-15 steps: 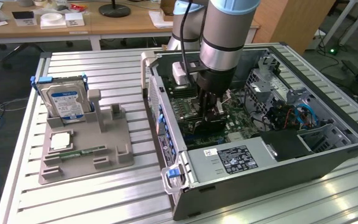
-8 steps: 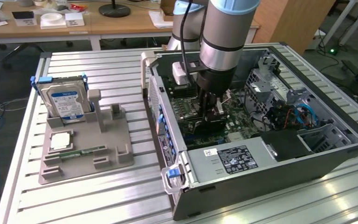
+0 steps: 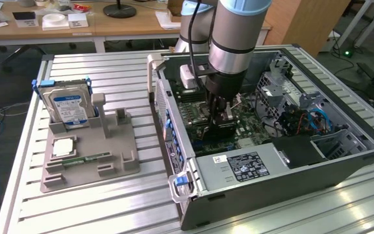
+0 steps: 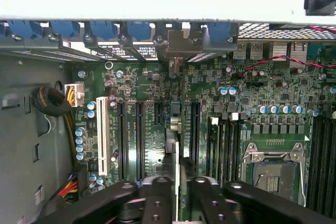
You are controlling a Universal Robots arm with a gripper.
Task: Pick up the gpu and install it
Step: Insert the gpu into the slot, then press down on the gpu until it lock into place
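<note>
Inside the open computer case [image 3: 343, 161], a dark metal box lying on its side at the exterior view's right, the gripper [image 3: 218, 119] reaches down to the green motherboard [image 3: 196, 109]. Its two black fingers [image 4: 157, 198] are pressed together on the gpu [image 4: 175, 145], which shows edge-on in the wrist view as a thin upright card running from between the fingers toward the case's rear wall, where its silvery bracket meets the row of blue slot clips [image 4: 139, 29]. The card stands over the motherboard among long black expansion slots [image 4: 139, 140] and one white slot [image 4: 102, 135]; whether it is fully seated I cannot tell. A bundle of yellow, red and black wires [image 4: 71, 187] lies near the case's grey side wall. At the exterior view's left, on the slatted metal table [image 3: 109, 209], a grey moulded holder [image 3: 89, 151] carries an upright silver hard drive [image 3: 70, 105] with a blue-white label and a narrow green memory stick [image 3: 86, 159] lying flat.
</note>
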